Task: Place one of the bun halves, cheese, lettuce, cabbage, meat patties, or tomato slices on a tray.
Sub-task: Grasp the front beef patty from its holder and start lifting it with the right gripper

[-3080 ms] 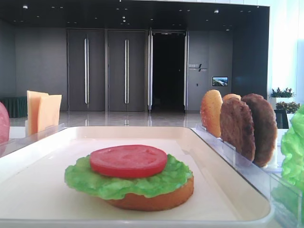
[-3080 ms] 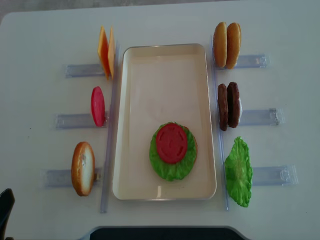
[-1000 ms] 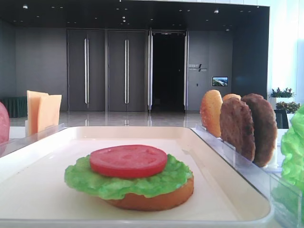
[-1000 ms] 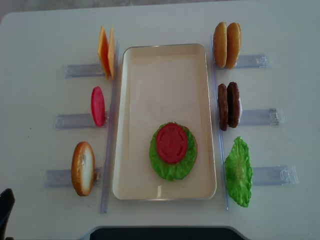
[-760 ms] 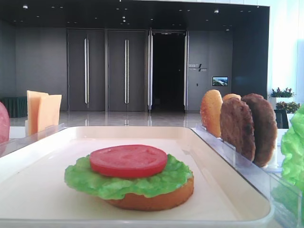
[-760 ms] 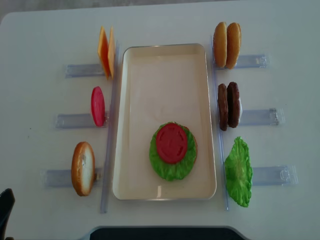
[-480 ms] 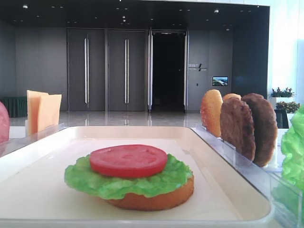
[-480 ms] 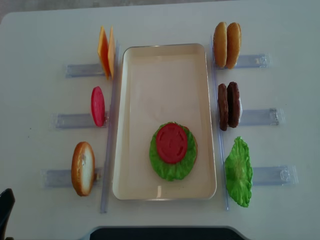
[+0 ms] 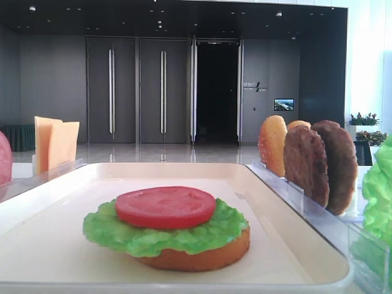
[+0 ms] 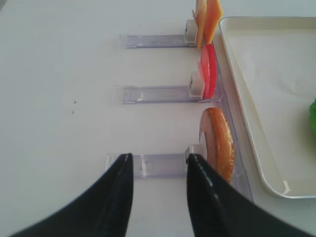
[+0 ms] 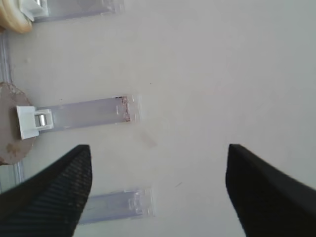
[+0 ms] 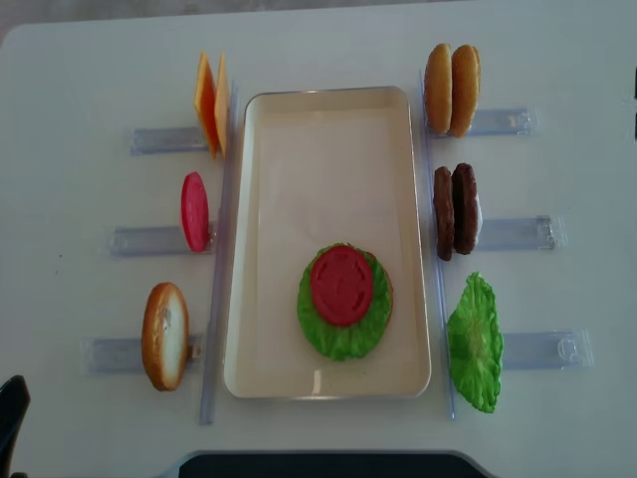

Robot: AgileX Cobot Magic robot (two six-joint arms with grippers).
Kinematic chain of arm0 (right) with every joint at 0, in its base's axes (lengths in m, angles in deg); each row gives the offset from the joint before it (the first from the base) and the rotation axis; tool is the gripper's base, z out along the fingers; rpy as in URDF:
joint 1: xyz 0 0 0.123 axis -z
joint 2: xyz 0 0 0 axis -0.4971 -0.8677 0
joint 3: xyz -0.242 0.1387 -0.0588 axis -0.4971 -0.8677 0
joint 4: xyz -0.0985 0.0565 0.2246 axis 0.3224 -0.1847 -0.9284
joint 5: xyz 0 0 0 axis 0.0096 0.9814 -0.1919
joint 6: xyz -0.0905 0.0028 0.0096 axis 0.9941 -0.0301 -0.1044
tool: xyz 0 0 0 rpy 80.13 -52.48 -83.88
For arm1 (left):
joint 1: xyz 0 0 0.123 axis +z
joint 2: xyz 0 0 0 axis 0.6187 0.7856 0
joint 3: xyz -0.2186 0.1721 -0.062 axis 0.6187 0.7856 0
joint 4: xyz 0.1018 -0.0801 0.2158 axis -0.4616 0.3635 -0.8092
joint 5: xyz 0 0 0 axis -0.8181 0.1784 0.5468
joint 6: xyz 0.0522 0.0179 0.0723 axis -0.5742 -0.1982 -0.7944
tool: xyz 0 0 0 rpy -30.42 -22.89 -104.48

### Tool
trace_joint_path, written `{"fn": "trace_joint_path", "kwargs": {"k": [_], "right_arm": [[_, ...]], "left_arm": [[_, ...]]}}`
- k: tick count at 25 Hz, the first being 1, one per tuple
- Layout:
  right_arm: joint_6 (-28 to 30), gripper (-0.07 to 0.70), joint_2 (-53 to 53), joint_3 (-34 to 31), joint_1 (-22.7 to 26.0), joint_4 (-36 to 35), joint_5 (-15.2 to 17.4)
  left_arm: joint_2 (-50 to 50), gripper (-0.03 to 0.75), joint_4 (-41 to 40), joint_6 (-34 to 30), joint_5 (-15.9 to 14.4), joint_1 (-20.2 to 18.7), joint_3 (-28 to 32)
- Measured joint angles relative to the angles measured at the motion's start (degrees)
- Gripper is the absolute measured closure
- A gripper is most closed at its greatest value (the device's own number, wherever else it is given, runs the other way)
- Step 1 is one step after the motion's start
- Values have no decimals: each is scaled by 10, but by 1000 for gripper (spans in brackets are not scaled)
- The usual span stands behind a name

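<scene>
On the cream tray lies a bun half topped with lettuce and a tomato slice. Cheese, another tomato slice and a bun half stand in racks to its left. Two bun halves, two meat patties and lettuce stand to its right. My left gripper is open and empty, just left of the left bun half. My right gripper is open over bare table, right of a patty.
Clear plastic racks lie on the white table on both sides of the tray. A rack end lies by the right gripper's left finger. A rack lies beyond the left fingertips. A dark part of the left arm shows at the overhead view's lower left corner.
Nothing on the table has moved. A thin dark sliver now shows at the right edge of the overhead view.
</scene>
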Motion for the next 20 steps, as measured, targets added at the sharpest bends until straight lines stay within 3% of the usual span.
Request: {"fn": "trace_joint_path", "kwargs": {"k": [4, 13, 20], "right_arm": [[-7, 100, -13, 4, -47, 6, -4], [-114, 100, -88, 55, -241, 48, -16], [-151, 100, -164, 100, -318, 48, -22]], "left_arm": [[0, 433, 0, 0, 0, 0, 0], [0, 433, 0, 0, 0, 0, 0], [0, 433, 0, 0, 0, 0, 0]]}}
